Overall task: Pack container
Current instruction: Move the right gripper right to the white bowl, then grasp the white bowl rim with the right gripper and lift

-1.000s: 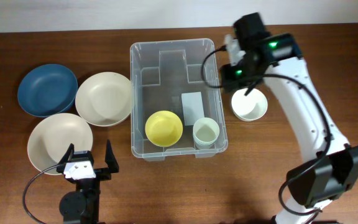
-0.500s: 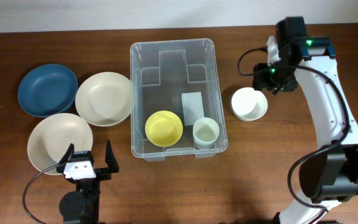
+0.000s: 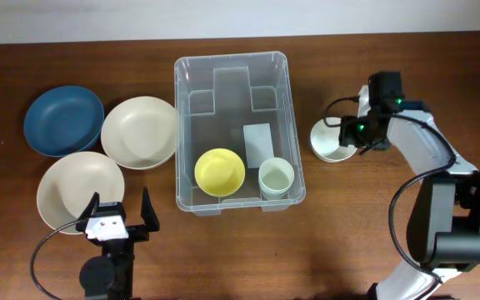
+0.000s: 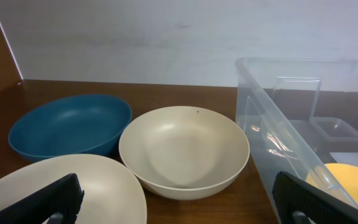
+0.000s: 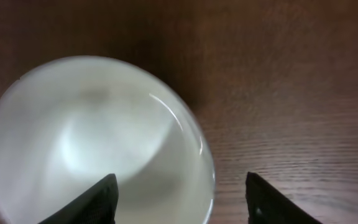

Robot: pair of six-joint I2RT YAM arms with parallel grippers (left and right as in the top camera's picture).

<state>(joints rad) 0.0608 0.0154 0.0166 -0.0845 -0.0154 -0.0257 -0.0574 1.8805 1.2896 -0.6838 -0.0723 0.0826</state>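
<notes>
The clear plastic container (image 3: 232, 79) stands mid-table and holds a yellow bowl (image 3: 219, 172), a pale green cup (image 3: 276, 177) and a white label (image 3: 257, 143). Its wall also shows in the left wrist view (image 4: 272, 137). A small white bowl (image 3: 330, 140) sits right of it. My right gripper (image 3: 352, 133) is open, low over this bowl's right rim. In the right wrist view one finger is above the white bowl (image 5: 92, 143), the other above bare wood. My left gripper (image 3: 115, 218) is open and empty at the front left.
A blue bowl (image 3: 63, 120), a cream bowl (image 3: 139, 132) and a beige bowl (image 3: 69, 187) lie left of the container. They also show in the left wrist view: blue bowl (image 4: 67, 127), cream bowl (image 4: 184, 149), beige bowl (image 4: 98, 193).
My right arm has swung from over the container's far right corner to the right, then come down over the white bowl's right rim. The left arm has not moved.
</notes>
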